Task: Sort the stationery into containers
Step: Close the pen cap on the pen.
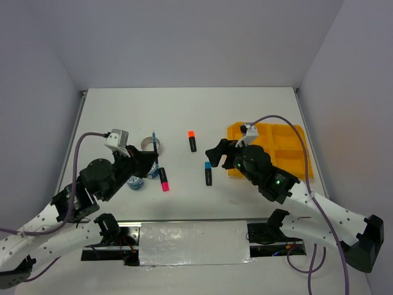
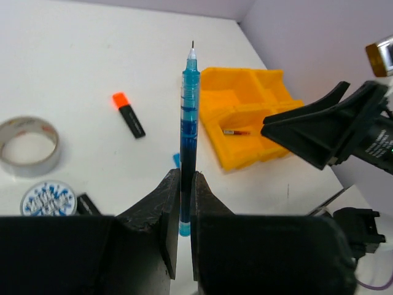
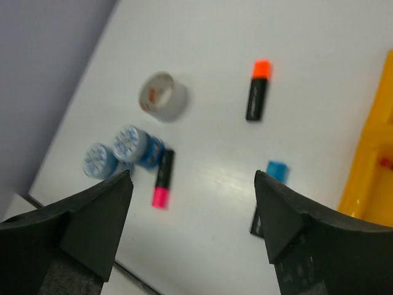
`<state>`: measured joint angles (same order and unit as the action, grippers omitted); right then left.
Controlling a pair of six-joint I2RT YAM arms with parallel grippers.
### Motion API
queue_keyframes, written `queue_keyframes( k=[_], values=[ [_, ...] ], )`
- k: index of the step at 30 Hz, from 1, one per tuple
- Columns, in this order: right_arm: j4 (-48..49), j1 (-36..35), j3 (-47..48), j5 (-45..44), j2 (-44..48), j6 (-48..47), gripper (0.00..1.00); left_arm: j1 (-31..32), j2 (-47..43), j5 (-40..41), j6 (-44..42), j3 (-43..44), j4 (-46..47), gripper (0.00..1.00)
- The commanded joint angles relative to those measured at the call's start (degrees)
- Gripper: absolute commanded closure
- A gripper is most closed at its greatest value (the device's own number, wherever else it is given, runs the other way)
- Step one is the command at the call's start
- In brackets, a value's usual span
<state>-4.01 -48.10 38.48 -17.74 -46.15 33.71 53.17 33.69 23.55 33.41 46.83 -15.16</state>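
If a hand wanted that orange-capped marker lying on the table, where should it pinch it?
Probably the middle of the black barrel of the orange-capped highlighter, coming straight down and closing across its narrow width. It lies flat on the table with nothing touching it, so both long sides look free.

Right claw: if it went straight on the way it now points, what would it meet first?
Likely bare table, in the gap between the pink-capped highlighter and the blue-capped highlighter. The right claw is open and neither sits squarely in its line, though depth is unclear.
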Motion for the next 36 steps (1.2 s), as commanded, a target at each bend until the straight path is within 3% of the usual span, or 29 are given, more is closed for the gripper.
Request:
queue_keyframes(
  k=[1, 3, 9, 14, 19, 25, 31, 36],
  values=[
    [-18.4, 0.3, 4.8, 3.0, -5.0, -3.6, 0.12, 0.1, -2.3, 4.1, 6.1, 3.4, -13.6, 0.99],
    [-20.9, 0.1, 3.5, 5.8, -6.8, -3.7, 0.01, 0.2, -4.1, 4.0, 7.0, 3.9, -18.0, 0.98],
    [-30.8, -0.3, -0.5, 6.8, -7.3, 4.2, 0.0, 0.2, -6.4, 5.4, 5.7, 4.9, -26.1, 0.96],
    [-37.2, -3.0, -1.7, 12.1, -7.2, 1.2, 0.0, 0.2, -6.9, 2.7, 5.4, 3.5, -25.6, 0.97],
    [-43.2, -9.3, 1.3, 6.6, -16.2, 4.2, 0.0, 0.2, -8.6, -1.8, 5.3, 1.4, -22.0, 0.97],
    [-44.5, -9.7, 2.7, 2.8, -30.4, 5.0, 0.0, 0.1, -9.7, -6.0, 4.7, -0.1, -20.7, 0.97],
    [-41.8, -9.8, 4.1, 0.6, -30.0, 1.7, 0.0, 0.2, -10.2, -9.7, 3.2, -0.3, -19.0, 0.96],
    [-37.6, -9.0, 2.5, 5.4, -29.6, -2.9, 0.01, 0.2, -9.7, -11.2, 2.5, -0.2, -18.8, 0.97]
  ],
)
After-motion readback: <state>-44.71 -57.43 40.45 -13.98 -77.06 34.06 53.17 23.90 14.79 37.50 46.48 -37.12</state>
